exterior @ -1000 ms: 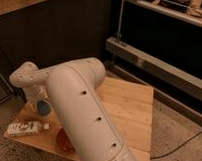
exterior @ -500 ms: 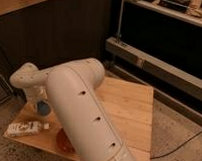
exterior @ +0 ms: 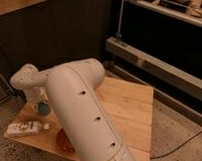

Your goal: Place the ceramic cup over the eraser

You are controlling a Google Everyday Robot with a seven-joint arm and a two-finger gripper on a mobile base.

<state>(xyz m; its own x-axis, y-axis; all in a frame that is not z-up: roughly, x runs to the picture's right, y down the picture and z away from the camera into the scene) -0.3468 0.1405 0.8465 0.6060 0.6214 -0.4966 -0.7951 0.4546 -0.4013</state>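
The small light-blue ceramic cup [exterior: 43, 108] stands on the wooden table [exterior: 128, 106] near its left end. My gripper [exterior: 38, 99] is at the end of the big white arm [exterior: 83, 114], right above and against the cup, and the arm hides most of it. A white, flat, oblong thing with dark marks, likely the eraser [exterior: 27, 127], lies on the table in front of the cup, near the left front edge. It is apart from the cup.
A red-brown bowl [exterior: 64, 142] sits at the table's front edge, partly hidden by the arm. A dark wall stands behind the table. A metal shelf rack [exterior: 160, 62] stands at the right. A cable [exterior: 182, 145] lies on the speckled floor.
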